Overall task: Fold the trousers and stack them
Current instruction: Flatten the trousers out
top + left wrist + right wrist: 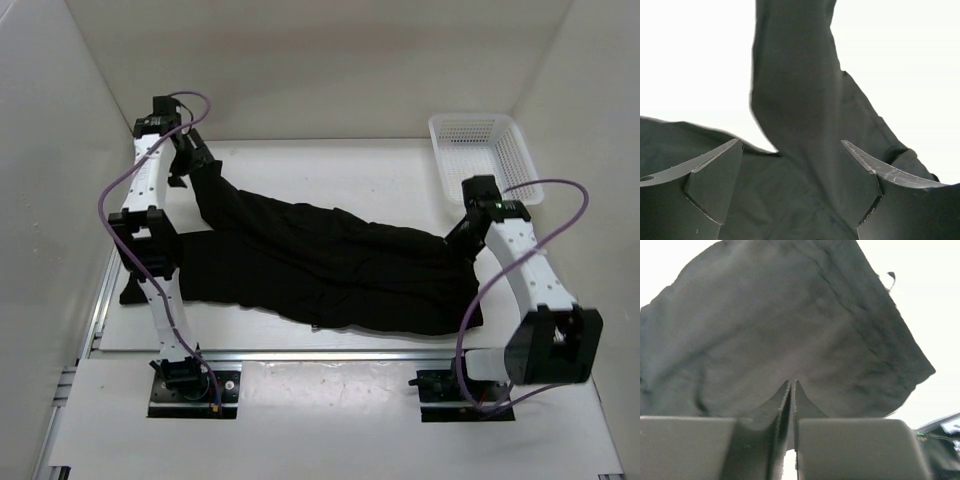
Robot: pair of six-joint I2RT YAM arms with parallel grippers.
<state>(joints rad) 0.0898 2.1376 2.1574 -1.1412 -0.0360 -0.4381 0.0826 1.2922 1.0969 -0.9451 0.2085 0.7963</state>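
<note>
The black trousers (330, 265) lie spread across the white table, one leg running up to the far left and the wider end at the right. My left gripper (185, 170) is at the far-left leg end. In the left wrist view its jaws (791, 145) stand wide open, with the trousers (795, 75) lying below and between them, not gripped. My right gripper (460, 243) is at the right end of the cloth. The right wrist view shows that gripper (792, 382) shut, its tips empty above the trousers (780, 320), which spread out beyond them.
A white mesh basket (470, 118) stands at the far right corner of the table. White walls close in the left, back and right sides. A metal rail (330, 355) runs along the near edge by the arm bases.
</note>
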